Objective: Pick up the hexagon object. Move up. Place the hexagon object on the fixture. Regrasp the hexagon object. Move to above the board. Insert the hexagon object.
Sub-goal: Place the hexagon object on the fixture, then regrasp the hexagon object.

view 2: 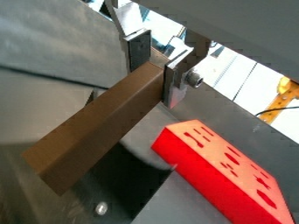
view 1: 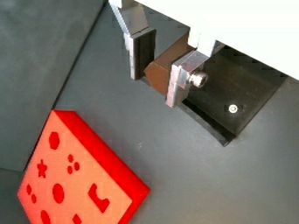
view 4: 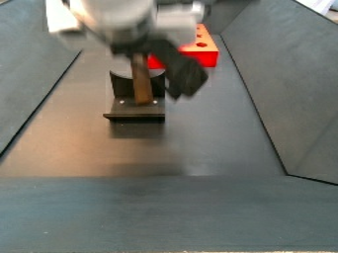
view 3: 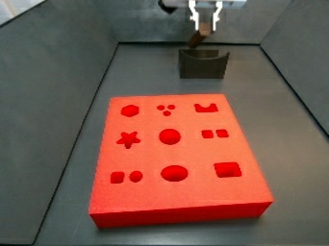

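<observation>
Hand (view 3: 205, 21) gripping one hexagon object (view 3: 199, 36) — above one fixture (view 3: 203, 63), one board (view 3: 174, 159)

Even, fairly bright overhead light falls on the dark bench (view 3: 77, 115), and the board (view 3: 174, 159) glows saturated orange-red in a side view, its cutouts shadowed. In a side view the tool (view 4: 138, 69) is soft and motion-smeared, the near bench blurry. Bright glare blows out the background in a wrist view.
</observation>
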### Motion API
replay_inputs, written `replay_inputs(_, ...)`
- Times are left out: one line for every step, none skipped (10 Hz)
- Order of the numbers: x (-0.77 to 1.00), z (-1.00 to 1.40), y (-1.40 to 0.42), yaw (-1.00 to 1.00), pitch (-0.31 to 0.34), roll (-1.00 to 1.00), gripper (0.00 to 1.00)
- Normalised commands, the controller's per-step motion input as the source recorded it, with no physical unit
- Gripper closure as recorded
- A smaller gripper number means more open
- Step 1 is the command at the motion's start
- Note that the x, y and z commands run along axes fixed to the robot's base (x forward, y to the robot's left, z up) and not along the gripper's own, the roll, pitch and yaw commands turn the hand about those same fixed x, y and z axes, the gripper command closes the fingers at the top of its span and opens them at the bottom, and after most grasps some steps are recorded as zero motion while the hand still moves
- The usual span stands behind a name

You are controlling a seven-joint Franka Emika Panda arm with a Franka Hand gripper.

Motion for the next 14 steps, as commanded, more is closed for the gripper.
replay_inputs(0.18,-1.0,0.13,-0.21,0.057,-0.26,1.0)
replay_inputs(0.18,-1.0,0.13,-0.2,0.022,-0.19,1.0)
replay_inputs(0.17,-0.88,0.15,-0.18,-0.01,-0.14,1.0)
replay_inputs(0.13,-0.81,0.2,-0.16,-0.046,-0.1,1.0)
replay_inputs(0.13,-0.81,0.2,-0.16,-0.046,-0.1,1.0)
replay_inputs(0.12,-0.81,0.23,-0.16,-0.054,-0.1,1.0)
replay_inputs(0.13,-0.79,0.23,-0.16,-0.06,-0.1,1.0)
replay_inputs(0.13,-0.77,0.23,-0.13,-0.063,-0.1,1.0)
replay_inputs(0.11,-0.77,0.23,-0.1,-0.061,-0.1,1.0)
replay_inputs(0.0,0.0,0.0,0.0,0.0,0.0,0.0)
replay_inputs(0.0,1.0,0.0,0.02,0.095,0.0,0.0)
replay_inputs(-0.01,1.0,0.0,0.02,0.099,0.0,0.0)
replay_inputs(-0.02,1.0,0.01,0.0,0.101,0.01,0.0)
replay_inputs(-0.02,1.0,0.01,-0.01,0.097,0.02,0.0)
